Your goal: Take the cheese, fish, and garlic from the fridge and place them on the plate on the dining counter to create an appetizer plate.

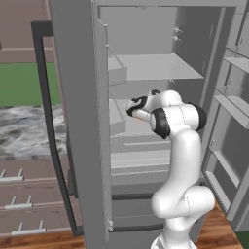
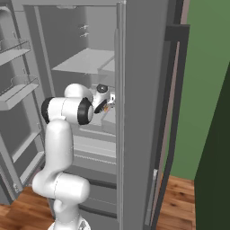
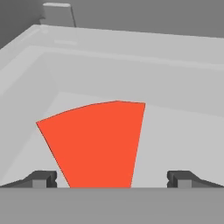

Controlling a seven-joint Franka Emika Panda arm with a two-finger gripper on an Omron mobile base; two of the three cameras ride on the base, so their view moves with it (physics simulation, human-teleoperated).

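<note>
Inside the fridge, in a pale grey tray-like compartment with raised walls, you have one cheese wedge in front of the hand camera: it shows you a flat red-orange face, fan-shaped, with a curved upper edge and straight sides that narrow toward the bottom of the hand view, and no yellow side is turned your way. It lies on the compartment floor, apart from the walls on every side you can see. Your gripper is spread wide, its two dark fingertips standing one to each side of the wedge's lower end, and neither tip touches it; it has hold of nothing. From the left base view you see the hand reached in past the fridge's open door, at the level just below the wide middle shelf, with a sliver of orange showing beneath it. The right base view gives you the same reach from the other side, the hand just behind the door's edge. Count one wedge and two fingertips; the fridge's door bins look bare.
</note>
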